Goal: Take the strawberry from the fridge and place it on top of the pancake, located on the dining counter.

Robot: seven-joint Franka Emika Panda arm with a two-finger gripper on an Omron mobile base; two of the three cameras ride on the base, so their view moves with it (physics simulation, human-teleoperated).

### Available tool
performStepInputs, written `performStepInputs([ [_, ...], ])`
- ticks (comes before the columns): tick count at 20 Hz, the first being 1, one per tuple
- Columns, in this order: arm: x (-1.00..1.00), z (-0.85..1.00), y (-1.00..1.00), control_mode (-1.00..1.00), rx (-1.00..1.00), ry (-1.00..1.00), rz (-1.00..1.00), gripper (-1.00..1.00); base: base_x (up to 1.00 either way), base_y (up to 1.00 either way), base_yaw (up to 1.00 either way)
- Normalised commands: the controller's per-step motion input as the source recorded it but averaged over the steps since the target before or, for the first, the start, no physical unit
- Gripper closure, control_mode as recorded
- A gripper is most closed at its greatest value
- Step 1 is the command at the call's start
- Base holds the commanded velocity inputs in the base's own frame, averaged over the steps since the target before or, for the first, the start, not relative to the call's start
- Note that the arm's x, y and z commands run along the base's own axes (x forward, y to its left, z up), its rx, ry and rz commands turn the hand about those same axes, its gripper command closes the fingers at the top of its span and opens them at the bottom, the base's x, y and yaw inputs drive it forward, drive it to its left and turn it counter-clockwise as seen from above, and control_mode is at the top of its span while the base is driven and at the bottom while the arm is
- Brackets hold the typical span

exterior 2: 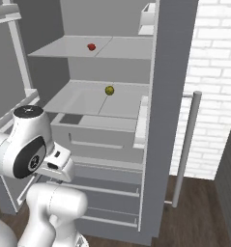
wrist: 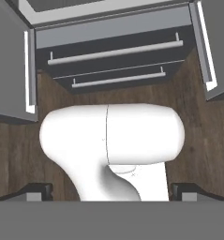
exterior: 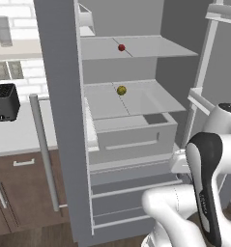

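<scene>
The fridge (exterior: pixel 136 140) stands open in front of me, both doors swung wide. The strawberry (exterior: pixel 121 47) (exterior 2: pixel 91 47), tiny and red, lies on the upper shelf. On the shelf below it rests a yellow-green ball (exterior: pixel 121 90) (exterior 2: pixel 109 90). My arm is folded low before the fridge, well below both shelves. In the hand view my gripper (wrist: pixel 111 192) points down at the fridge's lower drawers (wrist: pixel 113 51) and the wood floor, open, with nothing between its fingertips (wrist: pixel 38 191). The pancake and the dining counter are out of view.
A black toaster (exterior: pixel 3 102) sits on the white counter (exterior: pixel 20 135) over brown cabinets at the left. The open doors' long bar handles (exterior: pixel 44 149) (exterior 2: pixel 187 144) stick out on both sides. A white brick wall (exterior 2: pixel 213 72) stands to the right.
</scene>
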Motion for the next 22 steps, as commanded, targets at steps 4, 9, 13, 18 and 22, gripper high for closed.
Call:
performStepInputs([
  [4, 0.07, 0.0, 0.0, 1.0, 0.0, 0.0, 0.0, -1.0, 0.27, 0.0, 0.0],
  [9, 0.0, 0.0, 0.0, 1.0, 0.0, 0.0, 0.0, -1.0, 0.7, 0.0, 0.0],
  [13, 0.0, 0.0, 0.0, 1.0, 0.0, 0.0, 0.0, -1.0, 0.68, 0.0, 0.0],
  [18, 0.0, 0.0, 0.0, 1.0, 0.0, 0.0, 0.0, -1.0, 0.55, 0.0, 0.0],
  [22, 0.0, 0.0, 0.0, 1.0, 0.0, 0.0, 0.0, -1.0, 0.58, 0.0, 0.0],
])
